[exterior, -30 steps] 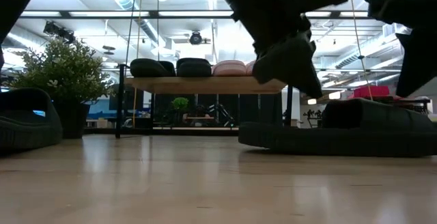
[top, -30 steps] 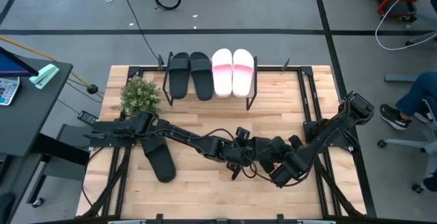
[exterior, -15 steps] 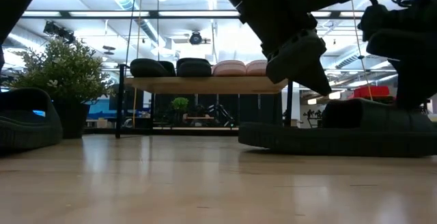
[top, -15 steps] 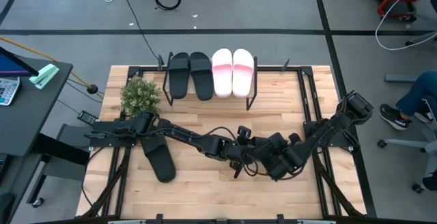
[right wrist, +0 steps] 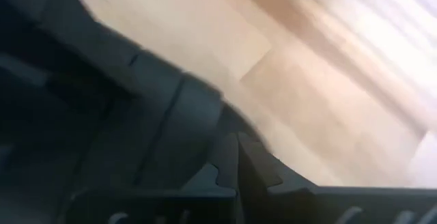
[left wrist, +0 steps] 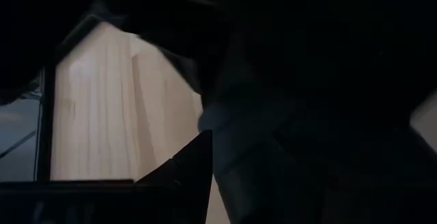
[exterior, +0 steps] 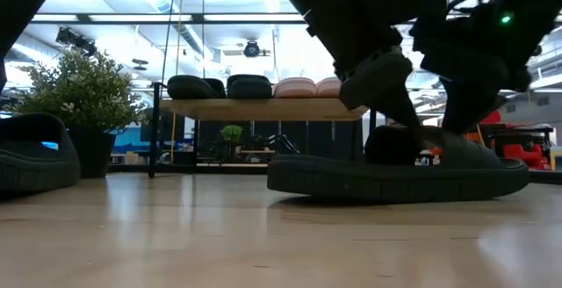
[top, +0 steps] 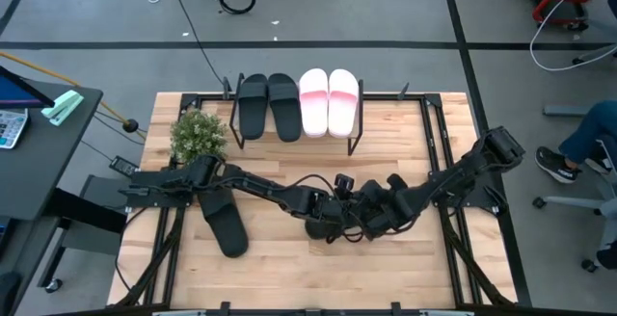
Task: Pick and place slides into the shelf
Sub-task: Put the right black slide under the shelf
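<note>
A black slide (exterior: 395, 178) lies flat on its sole in the middle of the table, mostly hidden under both arms in the high view. My right gripper (exterior: 457, 126) is shut and comes down onto it from the right. My left gripper (exterior: 395, 104) hangs just over the slide's strap from the left, and its wrist view is filled by the dark slide (left wrist: 307, 115). The shelf (exterior: 263, 108) stands at the far edge. Two black slides (top: 268, 104) and two pink-and-white slides (top: 328, 99) rest on its top board. Another black slide (top: 224, 224) lies at the left. My right gripper has its shut fingers (right wrist: 235, 176) against the black slide's strap (exterior: 465, 147), on the side toward the table's right. They slant down from the right. The slide stays flat on the table.
A potted plant (top: 198, 133) stands at the left, beside the shelf. Bare tabletop (top: 289, 268) lies along the near edge. A person's leg and shoe (top: 569, 157) show beyond the table's right side.
My right gripper has gone toward the table's left and a little down, rolling as it went, and has stayed shut. The black slide under it has slid along the table toward the left, still flat on its sole.
</note>
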You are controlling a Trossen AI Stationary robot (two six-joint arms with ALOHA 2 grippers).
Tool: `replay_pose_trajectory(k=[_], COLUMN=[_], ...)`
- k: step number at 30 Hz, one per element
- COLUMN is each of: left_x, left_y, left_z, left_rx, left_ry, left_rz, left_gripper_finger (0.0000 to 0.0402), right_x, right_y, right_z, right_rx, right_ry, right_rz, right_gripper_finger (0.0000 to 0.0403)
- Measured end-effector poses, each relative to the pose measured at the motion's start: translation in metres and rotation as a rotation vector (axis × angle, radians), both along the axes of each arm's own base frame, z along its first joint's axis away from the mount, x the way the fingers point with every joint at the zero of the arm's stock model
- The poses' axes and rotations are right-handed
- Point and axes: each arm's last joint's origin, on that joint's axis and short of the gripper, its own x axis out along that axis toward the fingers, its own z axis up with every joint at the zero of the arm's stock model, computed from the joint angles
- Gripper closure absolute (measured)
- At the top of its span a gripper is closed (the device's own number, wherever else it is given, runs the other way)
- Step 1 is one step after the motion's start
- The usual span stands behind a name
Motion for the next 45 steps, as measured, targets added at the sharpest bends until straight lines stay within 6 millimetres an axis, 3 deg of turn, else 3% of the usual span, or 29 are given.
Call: replay_pose_trajectory(k=[6,10,16,26,34,45], left_x=[-0.001,-0.006,-0.018,-0.024,-0.019,-0.006], left_y=[0.000,-0.003,-0.019,-0.044,-0.033,-0.025], left_z=[0.000,0.003,-0.001,0.001,0.001,-0.016], left_rx=[0.000,0.004,0.040,0.156,0.132,0.158], left_ry=[0.004,0.037,0.118,0.098,0.078,0.045], left_rz=[0.004,0.003,-0.006,-0.058,-0.010,-0.014], left_gripper_finger=[0.0266,0.0268,0.0256,0.0230,0.0225,0.0224], right_x=[0.002,0.001,-0.015,-0.051,-0.061,-0.063], right_y=[-0.008,-0.004,0.017,0.060,0.081,0.084], right_z=[0.002,0.005,0.023,0.044,0.048,0.049], right_rx=[-0.134,-0.100,0.012,0.193,0.213,0.199], right_ry=[0.023,-0.002,-0.116,-0.274,-0.394,-0.415], right_rz=[0.067,0.062,0.056,0.111,0.171,0.190], right_gripper_finger=[0.0399,0.0399,0.0400,0.0399,0.0398,0.0397])
